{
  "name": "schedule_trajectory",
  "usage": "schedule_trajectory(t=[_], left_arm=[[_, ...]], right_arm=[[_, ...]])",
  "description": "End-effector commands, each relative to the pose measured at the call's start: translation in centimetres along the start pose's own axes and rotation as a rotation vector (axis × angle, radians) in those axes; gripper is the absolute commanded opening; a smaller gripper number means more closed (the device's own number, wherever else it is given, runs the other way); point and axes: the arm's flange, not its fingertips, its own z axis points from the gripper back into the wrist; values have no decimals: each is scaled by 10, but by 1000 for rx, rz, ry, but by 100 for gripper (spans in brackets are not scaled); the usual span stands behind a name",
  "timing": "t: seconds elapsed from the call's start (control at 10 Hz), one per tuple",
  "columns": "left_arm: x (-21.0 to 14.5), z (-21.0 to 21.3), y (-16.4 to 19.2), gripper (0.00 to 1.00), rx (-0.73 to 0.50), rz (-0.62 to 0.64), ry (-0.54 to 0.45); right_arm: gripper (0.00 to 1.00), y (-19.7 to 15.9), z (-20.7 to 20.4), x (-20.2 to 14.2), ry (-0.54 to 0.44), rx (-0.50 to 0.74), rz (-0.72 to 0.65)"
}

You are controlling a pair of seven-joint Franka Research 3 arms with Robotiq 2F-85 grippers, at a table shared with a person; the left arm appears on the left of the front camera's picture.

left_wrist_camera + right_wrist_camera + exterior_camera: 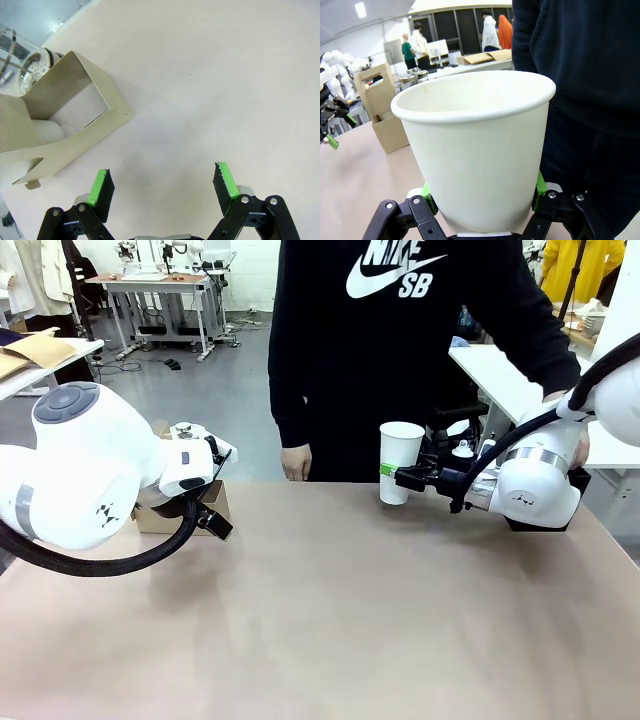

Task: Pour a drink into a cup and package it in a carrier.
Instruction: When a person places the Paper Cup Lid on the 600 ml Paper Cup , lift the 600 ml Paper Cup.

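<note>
Right jaws are clamped on the cup (400, 462), green pads (426, 191) pressing opposite sides about halfway up its wall. It is thin white paper, open-topped and, as far as I can see, empty. That makes it light and easily crushed, so I judge a gentle squeeze around the middle to be the right hold. Whether its base touches the tabletop (330, 620) I cannot tell. A person's dark top is close behind the cup. The carrier (150, 518) stands well apart from the cup, to my left. Out there my left jaws hang wide open, holding nothing.
</note>
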Motion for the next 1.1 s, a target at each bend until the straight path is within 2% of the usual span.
schedule_trajectory(t=[0.0, 1.0], left_arm=[[0, 0, 1, 100, -2, 1, -1], [0, 0, 1, 100, -2, 1, -1]], right_arm=[[81, 1, -2, 4, -4, -1, -11], [81, 1, -2, 4, -4, -1, -11]])
